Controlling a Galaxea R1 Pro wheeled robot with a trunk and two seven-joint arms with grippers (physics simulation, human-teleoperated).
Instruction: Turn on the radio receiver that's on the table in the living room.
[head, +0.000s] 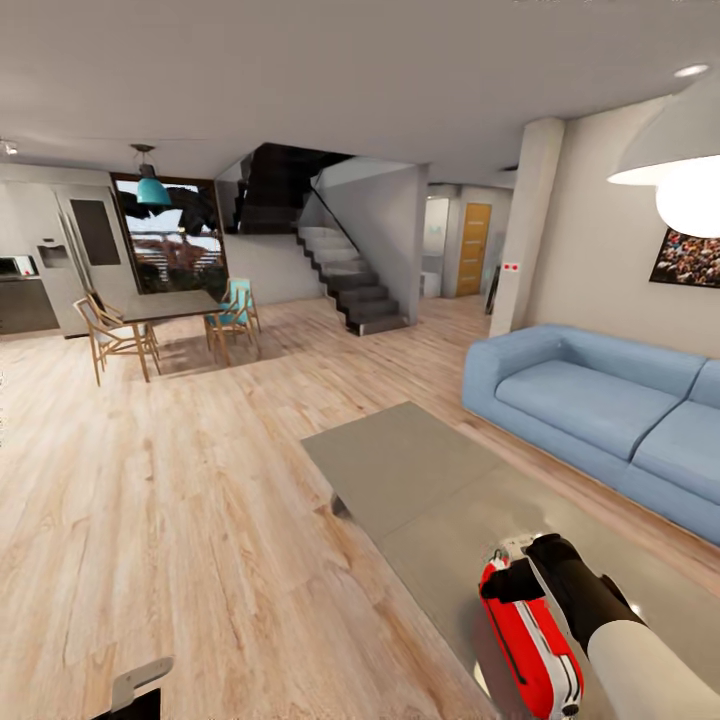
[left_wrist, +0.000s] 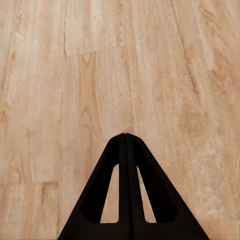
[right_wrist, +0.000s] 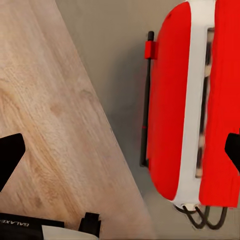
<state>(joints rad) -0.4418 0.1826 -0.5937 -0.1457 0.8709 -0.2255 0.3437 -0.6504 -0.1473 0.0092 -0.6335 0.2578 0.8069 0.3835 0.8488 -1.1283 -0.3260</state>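
Note:
The red radio receiver (head: 527, 632) lies at the near end of the grey coffee table (head: 410, 465), close to its floor-side edge. My right arm (head: 585, 600) reaches over the radio and hides part of it. In the right wrist view the radio (right_wrist: 172, 110) shows its red shell, white band and thin black wire handle just below the camera. My right gripper (right_wrist: 121, 151) is open above it: one fingertip is over the wood floor and the other over the radio's far side. My left gripper (left_wrist: 125, 136) is shut on nothing, low over the floor.
A blue sofa (head: 600, 400) runs along the table's right side, under a white pendant lamp (head: 680, 165). Wood plank floor (head: 180, 500) spreads to the left. A dark dining table with wooden chairs (head: 165, 320) and a staircase (head: 350, 285) stand far back.

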